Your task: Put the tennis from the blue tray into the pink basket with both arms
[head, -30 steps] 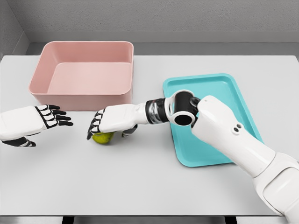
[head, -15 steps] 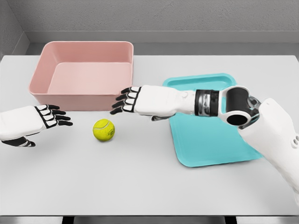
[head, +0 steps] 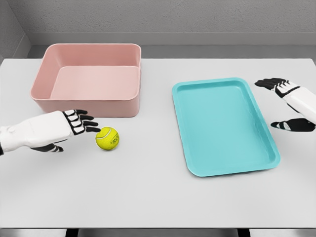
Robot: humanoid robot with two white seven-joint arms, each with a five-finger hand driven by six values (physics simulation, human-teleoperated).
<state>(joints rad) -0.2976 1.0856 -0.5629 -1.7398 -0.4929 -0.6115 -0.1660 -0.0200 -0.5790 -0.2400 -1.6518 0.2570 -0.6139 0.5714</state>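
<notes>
Head view: our left hand [head: 59, 129] reaches toward the tennis ball [head: 107, 138] on the table [head: 148, 197].

We see the tennis ball lying on the bare table in front of the pink basket [head: 89, 81], well apart from the blue tray [head: 224, 126]. Our left hand comes in low from the left, fingers spread and relaxed, fingertips just beside the ball, holding nothing. Our right hand [head: 291, 101] hangs at the right edge beyond the tray, fingers spread with the thumb apart, holding nothing.
</notes>
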